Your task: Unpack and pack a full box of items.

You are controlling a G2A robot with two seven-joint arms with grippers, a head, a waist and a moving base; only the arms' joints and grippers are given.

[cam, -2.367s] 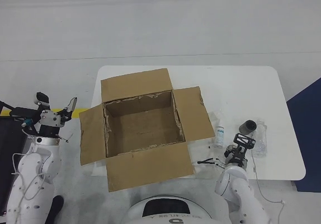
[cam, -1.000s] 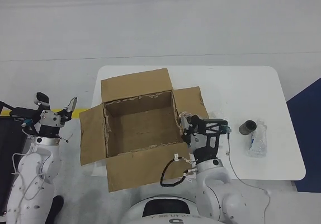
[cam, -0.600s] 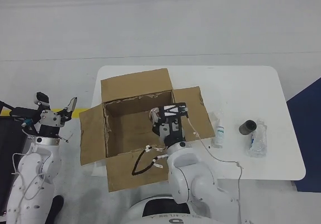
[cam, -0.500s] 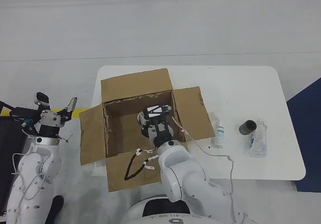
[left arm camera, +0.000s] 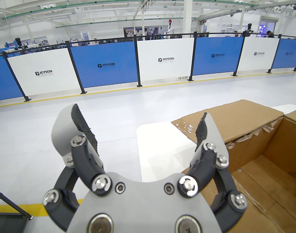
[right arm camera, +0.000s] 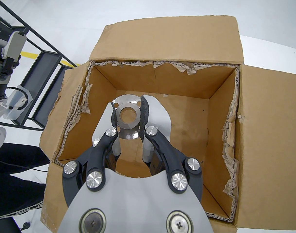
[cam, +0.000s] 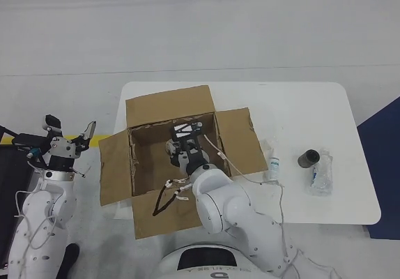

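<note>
An open cardboard box [cam: 168, 104] stands on the white table [cam: 304, 104], flaps folded out and its floor bare. My right gripper [cam: 185, 134] hangs over the inside of the box, shut on a round silver metal flange [right arm camera: 127, 120] with a centre hole, held by its rim between the two pads. In the right wrist view the gripper [right arm camera: 127, 101] and flange sit above the box's brown floor [right arm camera: 186, 127]. My left gripper [left arm camera: 139, 110] is open and holds nothing, off the table's left side beside the box [left arm camera: 257, 146].
To the right of the box lie a small white bottle [cam: 274, 167], a dark cylinder [cam: 309, 157] and a clear plastic bag [cam: 322, 178]. A black metal rack [right arm camera: 38, 66] stands on the floor left of the table.
My right arm has swung from the table's right front, near the loose items, leftward over the box with the flange in its gripper. The left arm has stayed still.
</note>
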